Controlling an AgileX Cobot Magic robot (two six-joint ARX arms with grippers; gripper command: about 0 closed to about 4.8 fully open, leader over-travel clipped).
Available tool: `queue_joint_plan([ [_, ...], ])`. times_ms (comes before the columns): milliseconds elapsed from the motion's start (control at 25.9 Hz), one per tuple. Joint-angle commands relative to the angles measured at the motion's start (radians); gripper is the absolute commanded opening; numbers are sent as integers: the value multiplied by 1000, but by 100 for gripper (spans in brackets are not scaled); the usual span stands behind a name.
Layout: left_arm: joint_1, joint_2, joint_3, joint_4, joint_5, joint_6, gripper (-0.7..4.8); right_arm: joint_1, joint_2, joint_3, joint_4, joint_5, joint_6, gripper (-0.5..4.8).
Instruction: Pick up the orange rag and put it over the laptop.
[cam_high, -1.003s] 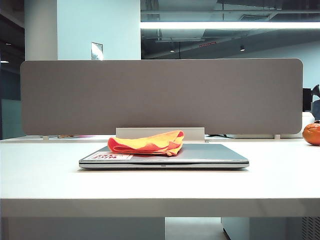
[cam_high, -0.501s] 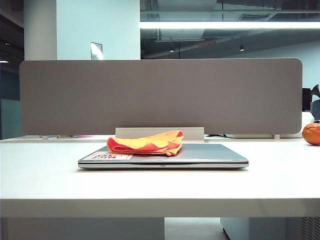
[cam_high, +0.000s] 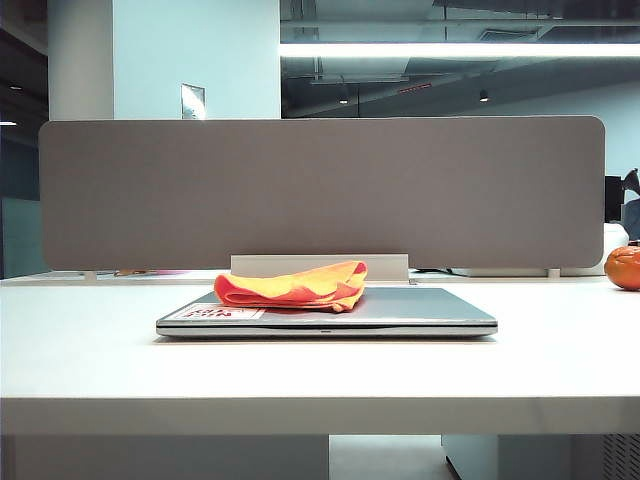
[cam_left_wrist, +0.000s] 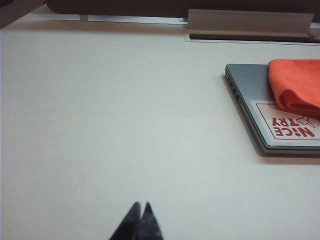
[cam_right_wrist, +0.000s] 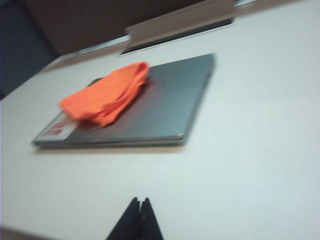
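Orange cloth sits bunched on a closed laptop in the exterior view: the orange rag (cam_high: 292, 286) lies on the lid of the laptop (cam_high: 420, 312), covering its left and middle part, while the right part of the lid stays bare. A white-and-red sticker (cam_high: 222, 312) shows at the laptop's front left corner. The laptop rests flat on the white table (cam_high: 90, 350), in front of a grey divider panel (cam_high: 320, 190). A round orange ball (cam_high: 624, 267) stands at the far right edge, well apart from the laptop. Neither arm appears here.

From the left wrist view, the left gripper (cam_left_wrist: 139, 209) hovers over bare table with its two dark tips pressed together, holding nothing. The laptop (cam_left_wrist: 246, 87) lies well off to one side, the rag (cam_left_wrist: 295, 85) on it, just beside the sticker (cam_left_wrist: 287, 125).

From the right wrist view, which is blurred, the right gripper (cam_right_wrist: 139, 204) seems closed as well, tips touching, empty, above the table near the laptop (cam_right_wrist: 170, 100) with the rag (cam_right_wrist: 107, 92) on top.
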Motion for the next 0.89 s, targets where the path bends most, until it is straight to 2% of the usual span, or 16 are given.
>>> queue_joint_plan([
  [39, 1, 1, 0, -10, 3, 4, -6, 1, -2, -6, 19, 209, -7, -5],
  [154, 1, 1, 0, -10, 3, 4, -6, 13, -2, -6, 19, 314, -46, -5],
  [270, 1, 1, 0, -9, 3, 4, -6, 24, -2, -6, 15, 351, -108, -5],
  [887, 1, 1, 0, -10, 3, 4, -6, 24, -2, -6, -39, 354, -336, -5],
])
